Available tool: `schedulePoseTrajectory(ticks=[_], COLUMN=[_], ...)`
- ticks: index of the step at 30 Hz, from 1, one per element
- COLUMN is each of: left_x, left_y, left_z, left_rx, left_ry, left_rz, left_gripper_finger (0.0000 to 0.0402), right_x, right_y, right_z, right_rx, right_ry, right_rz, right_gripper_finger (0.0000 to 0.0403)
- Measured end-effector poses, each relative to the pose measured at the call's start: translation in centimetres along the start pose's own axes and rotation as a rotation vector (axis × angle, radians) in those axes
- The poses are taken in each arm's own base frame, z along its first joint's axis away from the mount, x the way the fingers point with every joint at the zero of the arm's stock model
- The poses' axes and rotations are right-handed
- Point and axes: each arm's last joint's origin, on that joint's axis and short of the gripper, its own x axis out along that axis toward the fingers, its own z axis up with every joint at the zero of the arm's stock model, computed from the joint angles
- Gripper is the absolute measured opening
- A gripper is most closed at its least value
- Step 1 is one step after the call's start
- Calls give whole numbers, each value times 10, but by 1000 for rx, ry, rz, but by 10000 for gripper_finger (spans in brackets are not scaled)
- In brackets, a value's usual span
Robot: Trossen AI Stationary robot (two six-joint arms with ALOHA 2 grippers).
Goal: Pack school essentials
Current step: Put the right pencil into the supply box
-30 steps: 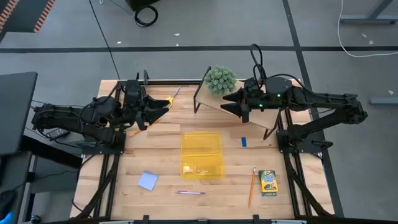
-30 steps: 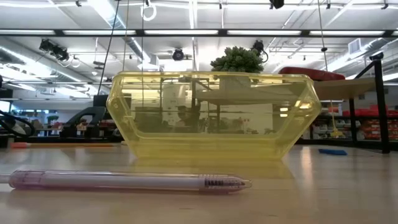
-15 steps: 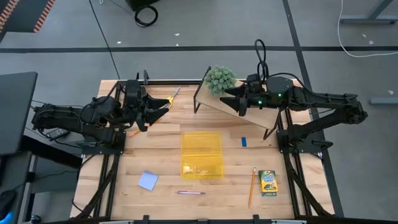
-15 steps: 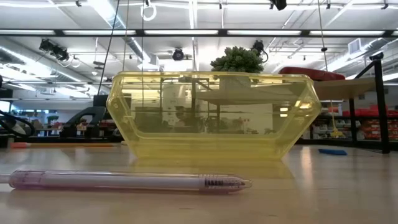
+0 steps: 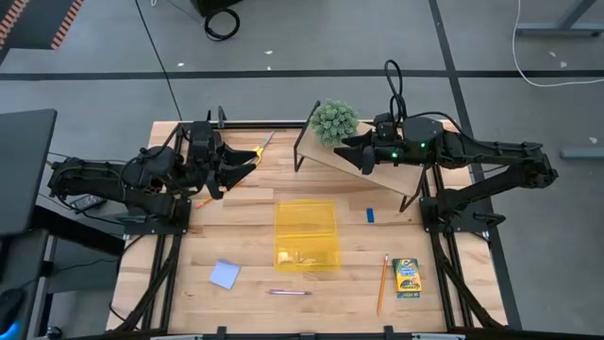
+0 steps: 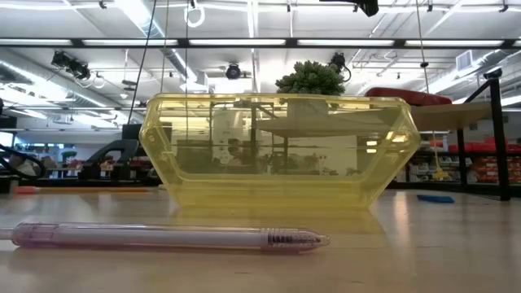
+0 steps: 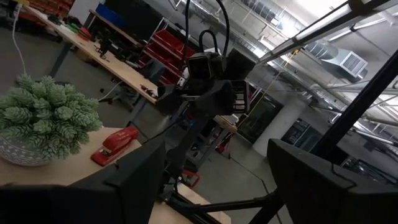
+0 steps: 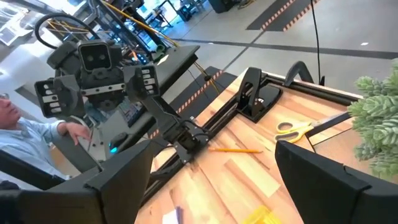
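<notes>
An open clear yellow box (image 5: pixel 306 234) stands mid-table and fills the low view (image 6: pixel 277 150). Around it lie a pink pen (image 5: pixel 289 293) (image 6: pixel 163 237), a pale blue notepad (image 5: pixel 225 274), a blue eraser (image 5: pixel 371 215), an orange pencil (image 5: pixel 381 283) and a green-and-yellow crayon box (image 5: pixel 407 277). Yellow-handled scissors (image 5: pixel 260 148) (image 8: pixel 305 127) and a second pencil (image 8: pixel 235 150) lie at the far left. My left gripper (image 5: pixel 243 170) (image 7: pixel 217 186) hangs open above the far left. My right gripper (image 5: pixel 351 156) (image 8: pixel 214 186) hangs open above the far right. The two face each other.
A wooden riser (image 5: pixel 377 170) at the far right carries a round green potted plant (image 5: pixel 335 121) (image 7: pixel 43 121) and a red stapler (image 7: pixel 115 144). A person (image 8: pixel 25 137) sits beyond the table's left side. Bare wood lies between the box and the table's edges.
My right gripper has rolled a little about the line it points along, without leaving its place. Nothing on the table has moved.
</notes>
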Motion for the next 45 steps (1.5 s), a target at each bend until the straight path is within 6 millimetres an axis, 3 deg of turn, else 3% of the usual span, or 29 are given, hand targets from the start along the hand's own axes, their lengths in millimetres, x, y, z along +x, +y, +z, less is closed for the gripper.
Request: schedulePoseTrajectory(ticks=[29,45], left_x=[3,27], left_y=[9,41], left_z=[-9,-63], left_rx=[-82,-50], left_ry=[81,386], left_rz=[80,365], left_gripper_finger=[287,216], right_x=[0,-1], right_y=[-8,-15], right_z=[-4,-8], right_rx=[35,22], right_ry=[-15,46], right_rz=[-137,-196], right_gripper_finger=[346,347])
